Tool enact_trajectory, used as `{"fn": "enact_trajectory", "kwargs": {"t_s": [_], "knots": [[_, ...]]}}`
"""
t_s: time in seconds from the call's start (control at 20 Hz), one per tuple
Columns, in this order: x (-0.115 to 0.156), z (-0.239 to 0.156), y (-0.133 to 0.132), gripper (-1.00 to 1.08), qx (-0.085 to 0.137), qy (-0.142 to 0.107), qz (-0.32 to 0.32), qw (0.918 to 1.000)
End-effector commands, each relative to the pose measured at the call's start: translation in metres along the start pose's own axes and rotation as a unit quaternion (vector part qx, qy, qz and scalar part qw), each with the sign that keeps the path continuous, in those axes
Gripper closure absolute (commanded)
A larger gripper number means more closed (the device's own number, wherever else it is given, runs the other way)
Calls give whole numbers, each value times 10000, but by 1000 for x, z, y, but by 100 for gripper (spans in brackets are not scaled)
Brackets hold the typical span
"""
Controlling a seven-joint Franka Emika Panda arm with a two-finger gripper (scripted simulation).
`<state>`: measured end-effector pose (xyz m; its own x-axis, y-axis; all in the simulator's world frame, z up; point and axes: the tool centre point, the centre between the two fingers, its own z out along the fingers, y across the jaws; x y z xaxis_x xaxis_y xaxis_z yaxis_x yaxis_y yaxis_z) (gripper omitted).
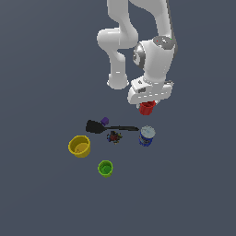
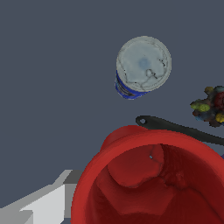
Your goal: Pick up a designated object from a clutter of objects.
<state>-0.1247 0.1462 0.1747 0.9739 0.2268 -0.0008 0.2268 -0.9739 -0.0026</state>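
The small red tapered cup (image 1: 147, 108) sits between my gripper's (image 1: 147, 104) fingers, just under the white hand, behind the rest of the clutter in the exterior view. The jaws are closed on its rim. In the wrist view the red cup (image 2: 148, 183) fills the near part of the picture, open mouth towards the camera, with one light finger (image 2: 43, 203) beside it. The cup looks raised off the floor, but the height is hard to judge.
The blue-and-white can (image 1: 146, 136) stands just in front of the cup and also shows in the wrist view (image 2: 142, 66). The black spatula (image 1: 108, 127), purple piece (image 1: 104, 121), dark multicoloured item (image 1: 114, 137), yellow cup (image 1: 79, 146) and green cup (image 1: 105, 168) lie towards the exterior view's left.
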Motion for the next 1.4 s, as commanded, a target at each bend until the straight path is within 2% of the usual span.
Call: {"fn": "enact_trajectory", "kwargs": {"t_s": [0.0, 0.85, 1.35], "knots": [[-5, -21, 10, 108, 13, 7, -2, 10000], [-36, -164, 82, 108, 10, 6, 6, 10000], [-44, -212, 107, 108, -11, 4, 13, 10000]]}}
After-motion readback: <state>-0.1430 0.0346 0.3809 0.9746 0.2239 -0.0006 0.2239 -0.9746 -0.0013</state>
